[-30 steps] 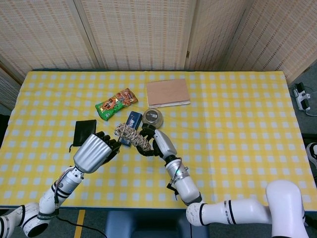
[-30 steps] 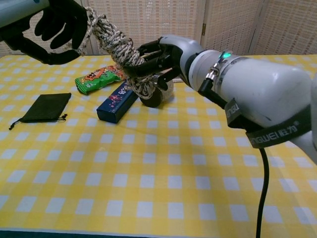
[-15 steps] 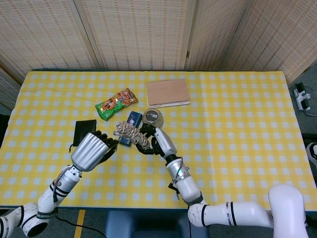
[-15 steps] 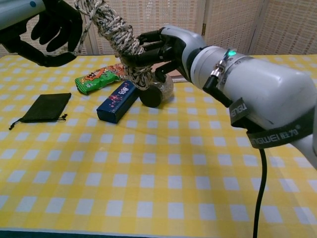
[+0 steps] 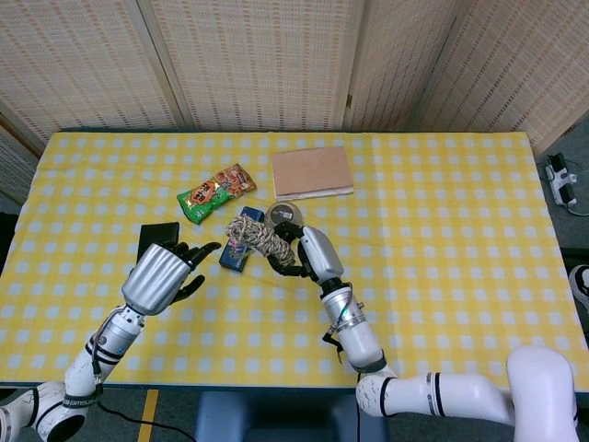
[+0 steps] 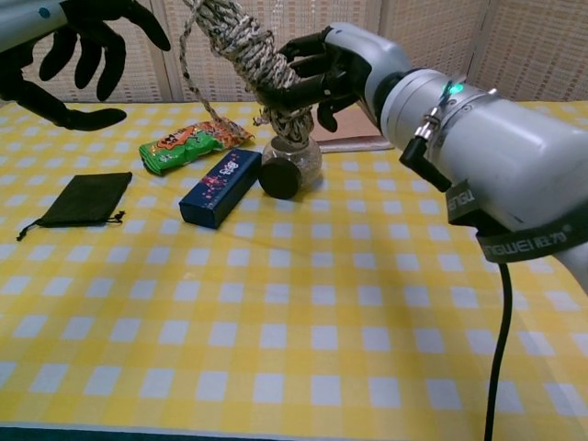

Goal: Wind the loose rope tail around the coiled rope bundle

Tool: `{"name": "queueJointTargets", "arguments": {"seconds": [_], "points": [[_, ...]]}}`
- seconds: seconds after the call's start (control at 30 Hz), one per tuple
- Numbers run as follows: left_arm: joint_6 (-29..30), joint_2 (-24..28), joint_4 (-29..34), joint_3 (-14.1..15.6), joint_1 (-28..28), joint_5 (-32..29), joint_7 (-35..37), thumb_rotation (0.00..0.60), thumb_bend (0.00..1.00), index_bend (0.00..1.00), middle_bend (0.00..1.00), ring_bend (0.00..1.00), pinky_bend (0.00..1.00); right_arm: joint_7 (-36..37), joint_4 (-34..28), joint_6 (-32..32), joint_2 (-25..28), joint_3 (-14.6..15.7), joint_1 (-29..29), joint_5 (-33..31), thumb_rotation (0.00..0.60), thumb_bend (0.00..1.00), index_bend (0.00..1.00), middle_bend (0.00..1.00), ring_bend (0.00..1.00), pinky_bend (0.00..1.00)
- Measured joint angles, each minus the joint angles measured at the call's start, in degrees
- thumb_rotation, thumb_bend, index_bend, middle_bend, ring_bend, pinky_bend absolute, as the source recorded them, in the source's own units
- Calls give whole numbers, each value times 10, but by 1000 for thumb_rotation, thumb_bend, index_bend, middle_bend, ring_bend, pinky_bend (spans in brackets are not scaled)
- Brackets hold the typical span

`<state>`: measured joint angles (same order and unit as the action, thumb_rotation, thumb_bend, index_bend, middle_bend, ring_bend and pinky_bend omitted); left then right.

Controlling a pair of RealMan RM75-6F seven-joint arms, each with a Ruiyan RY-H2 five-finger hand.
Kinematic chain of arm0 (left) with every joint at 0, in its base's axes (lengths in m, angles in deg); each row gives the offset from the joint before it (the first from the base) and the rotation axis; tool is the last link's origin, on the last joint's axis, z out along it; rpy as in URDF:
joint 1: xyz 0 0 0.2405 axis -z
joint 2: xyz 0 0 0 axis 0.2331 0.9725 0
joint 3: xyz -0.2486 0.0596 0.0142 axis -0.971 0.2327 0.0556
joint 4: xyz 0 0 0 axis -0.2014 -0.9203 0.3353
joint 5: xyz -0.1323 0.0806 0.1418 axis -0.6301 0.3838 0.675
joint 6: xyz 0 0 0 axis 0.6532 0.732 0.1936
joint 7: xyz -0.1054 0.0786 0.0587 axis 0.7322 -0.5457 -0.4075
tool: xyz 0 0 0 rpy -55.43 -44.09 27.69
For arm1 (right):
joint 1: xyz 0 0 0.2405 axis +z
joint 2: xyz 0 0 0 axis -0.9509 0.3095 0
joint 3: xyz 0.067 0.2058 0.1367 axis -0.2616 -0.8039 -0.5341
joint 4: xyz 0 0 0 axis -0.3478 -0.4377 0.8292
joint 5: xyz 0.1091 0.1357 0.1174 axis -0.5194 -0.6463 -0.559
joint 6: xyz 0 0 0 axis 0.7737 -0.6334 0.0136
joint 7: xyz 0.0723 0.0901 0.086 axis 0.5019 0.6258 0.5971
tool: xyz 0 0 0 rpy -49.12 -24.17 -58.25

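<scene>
Chest view shows your right robot hand [image 6: 317,69] gripping the rope bundle [image 6: 253,60] aloft at twelve o'clock above the counter [image 6: 303,312], so re-catch the hanging tail [image 6: 188,64] with the spread, empty left robot hand [image 6: 78,50]

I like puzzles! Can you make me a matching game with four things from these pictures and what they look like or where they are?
Things:
1. rope bundle
2. left hand
3. black pouch
4. blue box

States:
A. lies flat near the table's left side
B. held up in the air by the right hand
C. fingers spread, holding nothing
D. lies beside the round jar

Pairs: 1-B, 2-C, 3-A, 4-D
</scene>
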<state>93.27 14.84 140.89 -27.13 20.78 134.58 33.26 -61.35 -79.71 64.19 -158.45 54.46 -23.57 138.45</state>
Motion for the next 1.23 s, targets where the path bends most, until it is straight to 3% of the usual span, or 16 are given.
{"name": "queueJointTargets", "arguments": {"seconds": [0.43,0.7,0.8,1.23], "points": [[29,9,-40,1,-45,-50,64,600,333,308,592,574,672,16,-16,2,58,8,-44,48,600,474,980,796,869,810],[52,7,-110,-4,-84,-92,138,600,333,315,444,405,508,25,-49,1,105,24,-76,72,600,474,980,797,868,810],[64,5,-133,4,-104,-94,167,600,333,314,392,344,434,31,-60,-1,122,30,-88,79,600,474,980,796,869,810],[144,5,-165,57,-208,-78,189,600,333,308,352,310,310,59,-75,-13,149,41,-114,94,600,474,980,797,868,810]]}}
